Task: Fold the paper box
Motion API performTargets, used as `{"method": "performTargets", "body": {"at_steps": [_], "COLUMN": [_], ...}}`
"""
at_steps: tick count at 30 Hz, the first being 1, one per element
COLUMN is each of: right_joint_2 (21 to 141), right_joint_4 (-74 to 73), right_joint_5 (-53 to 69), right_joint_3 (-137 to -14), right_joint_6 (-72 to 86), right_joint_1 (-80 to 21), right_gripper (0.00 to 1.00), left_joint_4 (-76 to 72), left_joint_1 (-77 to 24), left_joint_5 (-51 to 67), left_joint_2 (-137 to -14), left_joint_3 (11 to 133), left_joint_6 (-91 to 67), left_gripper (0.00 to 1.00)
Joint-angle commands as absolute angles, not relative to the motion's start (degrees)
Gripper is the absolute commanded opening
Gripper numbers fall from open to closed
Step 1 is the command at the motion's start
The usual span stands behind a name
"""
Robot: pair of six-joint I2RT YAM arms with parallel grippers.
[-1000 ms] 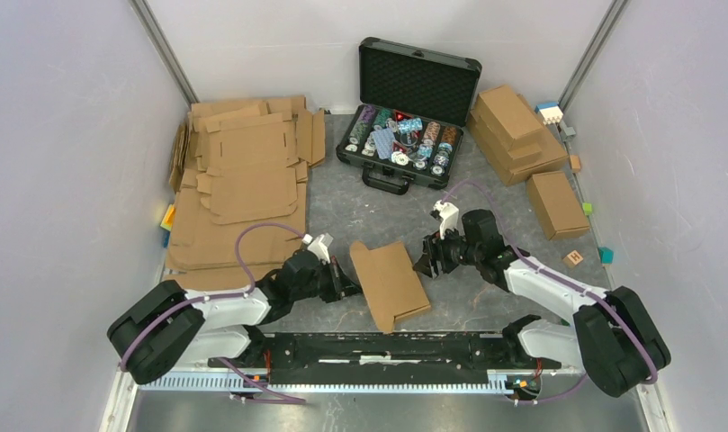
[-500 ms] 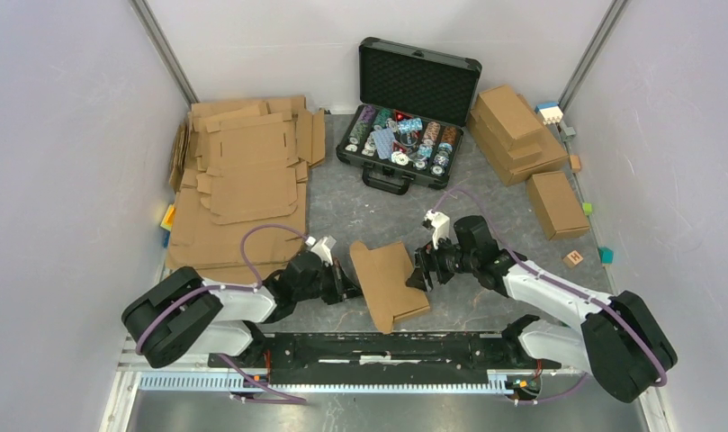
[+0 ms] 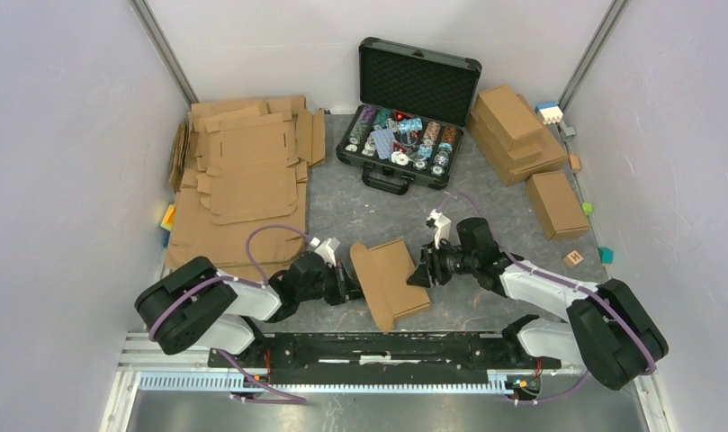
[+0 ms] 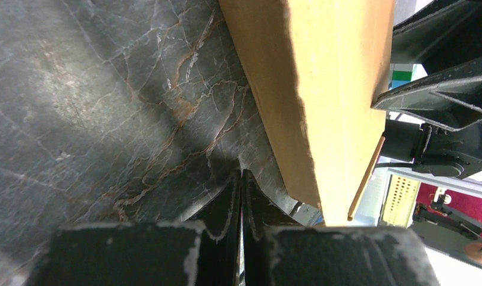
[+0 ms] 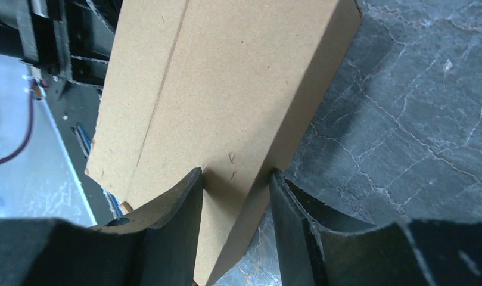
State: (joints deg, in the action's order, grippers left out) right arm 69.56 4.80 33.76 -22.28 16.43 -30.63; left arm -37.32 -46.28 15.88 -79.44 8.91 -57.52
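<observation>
R claw (image 5: 235, 179) astride paper box (image 5: 226, 89), maybe.

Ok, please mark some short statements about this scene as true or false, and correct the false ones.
1. The left gripper is shut with nothing between its fingers. True.
2. The black case is closed. False: its lid stands open and the chips inside it show.
3. The right gripper has a finger on each side of an edge of the paper box. True.
4. The flat cardboard sheets lie on the right arm's side of the table. False: they lie on the left arm's side, and the folded boxes are stacked on the right arm's side.
</observation>
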Motion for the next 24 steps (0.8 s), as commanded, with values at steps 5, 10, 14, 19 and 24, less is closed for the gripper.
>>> {"method": "performTargets", "body": {"at_steps": [5,10,14,19,24], "right_joint_2": [71.3,70.83,70.69,68.4,64.31], "right_joint_4": [18.22,18.8,20.77,18.86,13.99], "right_joint_5": [45.54,45.93,48.57,48.64,44.9], "right_joint_3": [-15.02,-13.97,-13.2,-14.55,-15.95], "right_joint_6": [23.38,23.45,24.84,24.53,23.51], "right_joint_1": [-23.01,-20.97,-19.1,-18.65,-16.43], "right_gripper": [0.54,0.57,0.64,0.78,0.69], "left_joint_4": [-48.63,-58.26,-68.07,-69.32,-62.56], "left_joint_1": [-47.1,-49.02,-49.3,-49.38,-49.39], "left_joint_5": [18.1,16.6,16.47,16.39,15.39], "left_joint_2": [-86.57,-93.66,-100.16,-102.56,-97.97], "left_joint_3": [10.53,11.58,12.29,13.88,14.46], "left_joint_6": [-60.26,-62.73,-65.65,-66.51,-64.38], "left_gripper": [0.05,0.04,0.03,0.02,0.02]}}
